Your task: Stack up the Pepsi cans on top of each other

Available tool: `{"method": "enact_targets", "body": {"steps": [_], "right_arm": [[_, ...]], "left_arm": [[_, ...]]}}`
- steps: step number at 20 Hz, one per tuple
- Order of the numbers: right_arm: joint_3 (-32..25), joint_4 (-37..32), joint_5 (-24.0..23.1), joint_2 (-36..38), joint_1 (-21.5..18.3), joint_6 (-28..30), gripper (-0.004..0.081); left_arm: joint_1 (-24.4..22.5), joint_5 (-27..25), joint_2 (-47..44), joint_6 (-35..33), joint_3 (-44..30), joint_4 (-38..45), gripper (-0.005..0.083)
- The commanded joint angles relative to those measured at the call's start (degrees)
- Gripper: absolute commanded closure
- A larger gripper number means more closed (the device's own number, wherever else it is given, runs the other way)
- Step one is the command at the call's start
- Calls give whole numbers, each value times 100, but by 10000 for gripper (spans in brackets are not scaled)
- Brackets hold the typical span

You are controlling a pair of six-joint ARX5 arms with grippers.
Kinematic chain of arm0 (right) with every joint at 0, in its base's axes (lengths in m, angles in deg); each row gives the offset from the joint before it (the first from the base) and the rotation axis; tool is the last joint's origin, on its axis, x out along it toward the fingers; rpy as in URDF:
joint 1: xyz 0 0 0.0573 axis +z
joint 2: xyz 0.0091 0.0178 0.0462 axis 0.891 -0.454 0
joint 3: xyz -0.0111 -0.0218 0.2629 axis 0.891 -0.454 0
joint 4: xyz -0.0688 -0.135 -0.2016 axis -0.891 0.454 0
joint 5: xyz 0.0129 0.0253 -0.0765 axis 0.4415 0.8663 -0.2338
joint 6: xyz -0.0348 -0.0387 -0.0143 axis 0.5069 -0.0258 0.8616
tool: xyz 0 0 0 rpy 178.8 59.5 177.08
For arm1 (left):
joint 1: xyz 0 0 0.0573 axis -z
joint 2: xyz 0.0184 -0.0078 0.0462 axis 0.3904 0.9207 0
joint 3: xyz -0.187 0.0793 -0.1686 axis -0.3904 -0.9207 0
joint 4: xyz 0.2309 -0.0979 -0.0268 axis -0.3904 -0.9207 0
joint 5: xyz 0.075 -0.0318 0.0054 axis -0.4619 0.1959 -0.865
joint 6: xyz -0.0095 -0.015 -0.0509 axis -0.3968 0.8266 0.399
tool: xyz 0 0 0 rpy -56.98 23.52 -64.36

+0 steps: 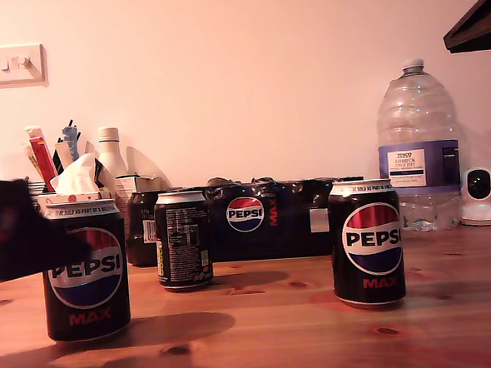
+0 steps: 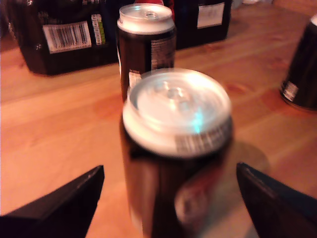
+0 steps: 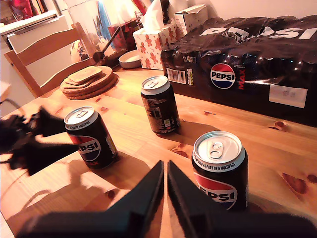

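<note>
Three Pepsi Max cans stand upright and apart on the wooden table, none stacked. My first gripper has its jaws wide apart, one on each side of the nearest can but not touching it; in the exterior view this is the can at the left, with the blurred black gripper beside it. The middle can stands further back, with its small print toward the exterior camera, near the shrink-wrapped Pepsi multipack. The third can is at the exterior view's right. My second gripper has its fingers pressed together on nothing (it hangs above the table, close to the third can). A large water bottle stands behind.
</note>
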Motion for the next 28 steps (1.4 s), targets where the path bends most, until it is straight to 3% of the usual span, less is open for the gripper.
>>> {"method": "enact_targets", "body": {"steps": [1,4,8,10,14,16,20,28], "right_arm": [[-133,-44,11,-50,28,50,782],[-133,-46,-273,-348,26,538,782],[-136,-608,-1276,-1394,-11,968,782],[-136,-1349,-1259,-2179,-131,1054,782],[-136,-2487,-955,-3624,-647,1054,782],[-136,-3029,-531,-4157,-1113,1058,782],[-120,-4297,431,-5156,-1773,1241,782],[181,-5823,2074,-7108,-1939,1523,782]], "left_arm": [[13,74,404,-59,190,271,-2],[15,186,1075,-157,428,472,-2],[15,243,1408,-160,527,557,11],[15,306,1408,-162,529,599,114],[26,433,1410,-313,529,601,452],[28,498,1410,-428,529,621,531],[28,627,1410,-463,529,697,542],[28,809,1410,-463,529,796,542]]}}
